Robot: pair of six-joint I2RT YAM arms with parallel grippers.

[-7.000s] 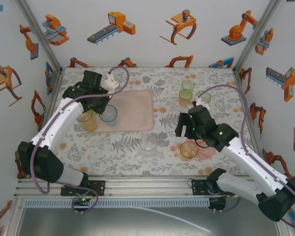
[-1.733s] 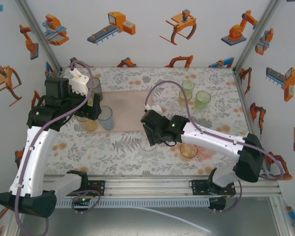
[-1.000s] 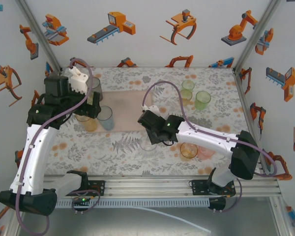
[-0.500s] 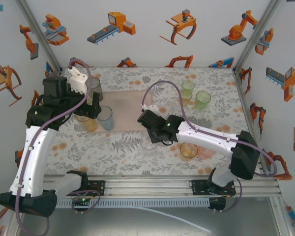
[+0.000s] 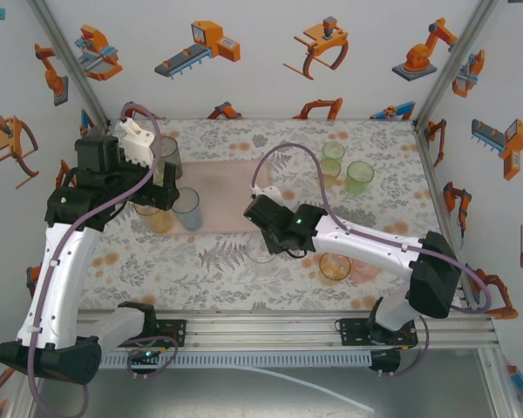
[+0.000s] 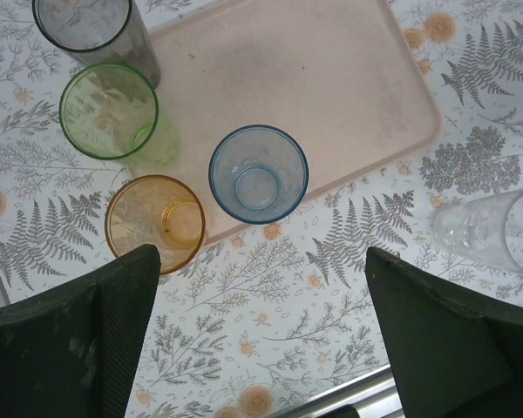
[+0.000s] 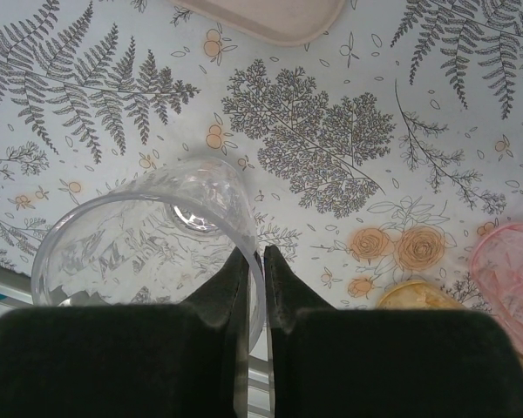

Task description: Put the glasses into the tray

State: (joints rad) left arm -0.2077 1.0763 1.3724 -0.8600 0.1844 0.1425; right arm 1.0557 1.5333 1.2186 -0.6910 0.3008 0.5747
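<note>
Right wrist: jaws astride clear glass (image 7: pixel 138 246)

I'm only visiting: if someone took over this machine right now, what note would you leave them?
Left gripper: jaws open, empty, by the tray's left edge.
Right gripper: jaws shut on the clear glass's rim, off the tray.
Done: blue glass on the tray; grey glass, green glass, amber glass at its left edge, on or off unclear.
Left: clear glass, second amber glass and pink glass near right, three glasses far right.
</note>
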